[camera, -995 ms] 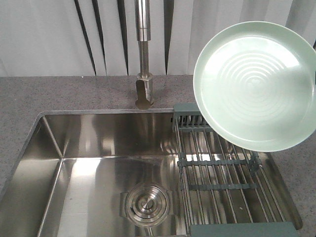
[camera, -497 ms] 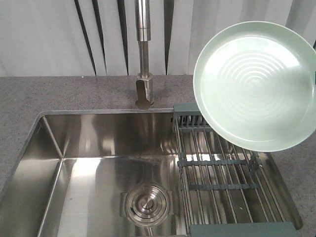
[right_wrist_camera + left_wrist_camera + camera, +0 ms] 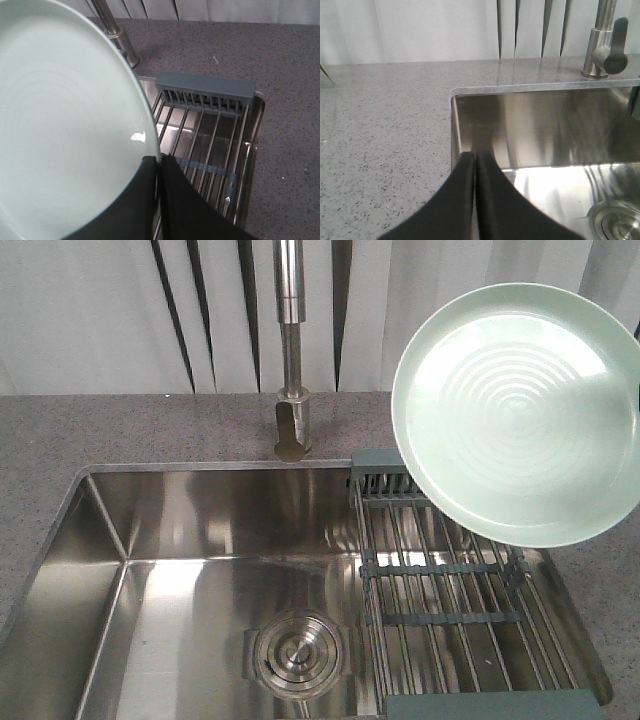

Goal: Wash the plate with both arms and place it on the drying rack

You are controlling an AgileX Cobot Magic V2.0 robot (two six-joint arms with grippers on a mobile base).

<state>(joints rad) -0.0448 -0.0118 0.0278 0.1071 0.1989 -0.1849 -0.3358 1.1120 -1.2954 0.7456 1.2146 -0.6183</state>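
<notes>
Unmoved, the plate [image 3: 515, 410] stays rim-pinched in right jaws above drying rack [image 3: 440, 618].

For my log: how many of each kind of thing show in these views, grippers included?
plate: 1
drying rack: 1
faucet: 1
drain strainer: 1
sink: 1
grippers: 2, the left gripper and the right gripper
Total: 7

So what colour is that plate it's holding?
Pale mint green; the plate also shows faint concentric rings, clearest in the front-facing view.
</notes>
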